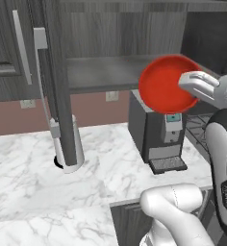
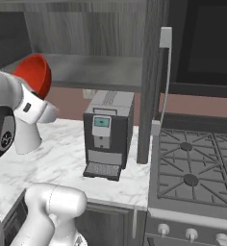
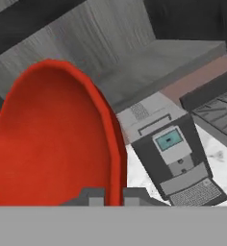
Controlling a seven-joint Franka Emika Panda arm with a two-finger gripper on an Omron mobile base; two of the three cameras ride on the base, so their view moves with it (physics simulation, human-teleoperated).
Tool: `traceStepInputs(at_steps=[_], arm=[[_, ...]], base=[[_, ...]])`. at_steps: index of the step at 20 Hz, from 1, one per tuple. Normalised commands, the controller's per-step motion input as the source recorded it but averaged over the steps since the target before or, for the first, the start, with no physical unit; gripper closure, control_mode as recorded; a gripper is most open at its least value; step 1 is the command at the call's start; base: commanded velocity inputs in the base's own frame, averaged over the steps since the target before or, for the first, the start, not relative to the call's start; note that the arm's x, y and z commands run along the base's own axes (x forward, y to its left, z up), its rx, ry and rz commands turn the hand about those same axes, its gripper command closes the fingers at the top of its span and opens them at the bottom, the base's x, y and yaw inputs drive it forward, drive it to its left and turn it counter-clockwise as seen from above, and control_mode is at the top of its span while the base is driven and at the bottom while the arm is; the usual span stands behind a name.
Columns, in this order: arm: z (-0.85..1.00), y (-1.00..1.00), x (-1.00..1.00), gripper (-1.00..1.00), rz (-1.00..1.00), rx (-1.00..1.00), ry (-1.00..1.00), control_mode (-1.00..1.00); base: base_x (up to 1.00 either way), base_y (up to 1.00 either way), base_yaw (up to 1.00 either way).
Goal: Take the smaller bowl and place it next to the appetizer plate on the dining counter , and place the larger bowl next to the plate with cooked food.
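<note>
Item: smaller bowl [image 1: 164, 84], glossy red, round. Location: upper right of the left base view, held aloft on edge above the coffee machine [image 1: 156, 134]; upper left of the right base view.

Hold: gripper [image 3: 114, 198] clenched on the rim, one finger on each side of the wall.

Handling, judged: rigid, light, slick glaze, likely breakable; a thin rim pinch may pivot, so carry it steadily.
</note>
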Motion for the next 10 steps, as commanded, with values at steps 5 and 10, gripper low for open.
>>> traceStepInputs(at_steps=[5,10], arm=[[-0.03,0.03,-0.21,1.00,0.44,0.00,0.10,-1.00],[0.00,0.00,0.00,1.00,0.00,0.00,0.00,1.00]], base=[[0.00,0.00,0.00],[-0.09,0.31,0.11]])
